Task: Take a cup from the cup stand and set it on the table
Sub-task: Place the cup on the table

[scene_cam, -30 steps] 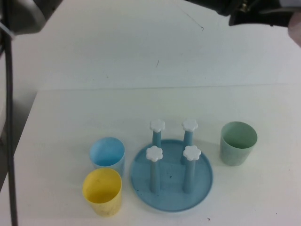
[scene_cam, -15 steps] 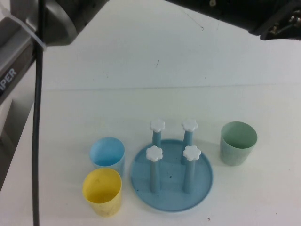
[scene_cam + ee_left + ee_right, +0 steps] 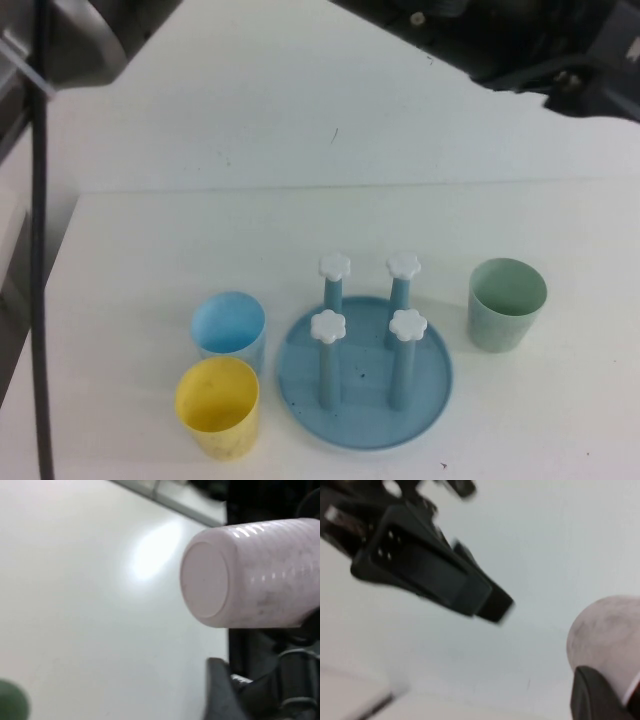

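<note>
The pale pink cup (image 3: 605, 630) is held in my right gripper (image 3: 607, 692), which is shut on it high above the white table (image 3: 300, 130). A dark finger (image 3: 600, 700) lies across its wall. The cup also shows in the left wrist view (image 3: 250, 575), lying sideways with its base showing. It is out of the high view. The blue cup stand (image 3: 363, 375) stands near the table's front with all four white-capped posts bare. My left gripper (image 3: 227, 687) hangs close beside the pink cup, apart from it. Both arms are raised, the left one dark at the top of the high view.
A light blue cup (image 3: 228, 328) and a yellow cup (image 3: 217, 405) stand upright left of the stand. A green cup (image 3: 506, 302) stands right of it and shows as a blur in the left wrist view (image 3: 10, 702). The table's left edge (image 3: 45, 290) is near.
The left arm has swung across the top of the high view; the dark left arm now reaches further down at the top right. The stand and the three cups on the table have not moved.
</note>
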Tool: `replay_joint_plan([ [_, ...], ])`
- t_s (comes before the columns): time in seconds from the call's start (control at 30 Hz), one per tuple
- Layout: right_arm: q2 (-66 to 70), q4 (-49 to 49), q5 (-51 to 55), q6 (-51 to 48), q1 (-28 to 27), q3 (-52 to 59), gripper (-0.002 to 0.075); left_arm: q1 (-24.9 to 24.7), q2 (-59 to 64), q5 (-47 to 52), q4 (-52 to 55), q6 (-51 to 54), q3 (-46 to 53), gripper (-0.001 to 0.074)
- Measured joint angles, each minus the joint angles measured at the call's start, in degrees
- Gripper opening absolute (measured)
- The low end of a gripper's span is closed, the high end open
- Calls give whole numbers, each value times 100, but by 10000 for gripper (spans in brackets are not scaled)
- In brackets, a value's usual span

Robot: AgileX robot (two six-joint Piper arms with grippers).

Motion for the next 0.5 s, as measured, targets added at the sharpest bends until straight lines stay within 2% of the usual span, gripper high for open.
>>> replay_joint_plan([
  [0.1,425,-995,270,748,0,-95,20,0,-155,24,1140,-414,0,203],
  [0.17,768,-1790,617,1350,0,-247,20,0,-234,51,1873,-669,0,88],
  [0.3,1561,-3311,1627,2215,0,-882,20,0,-389,72,3146,-1090,0,17],
  [0.5,2953,-5072,3043,3117,10,-1716,20,-86,-845,75,3903,-1293,577,3],
])
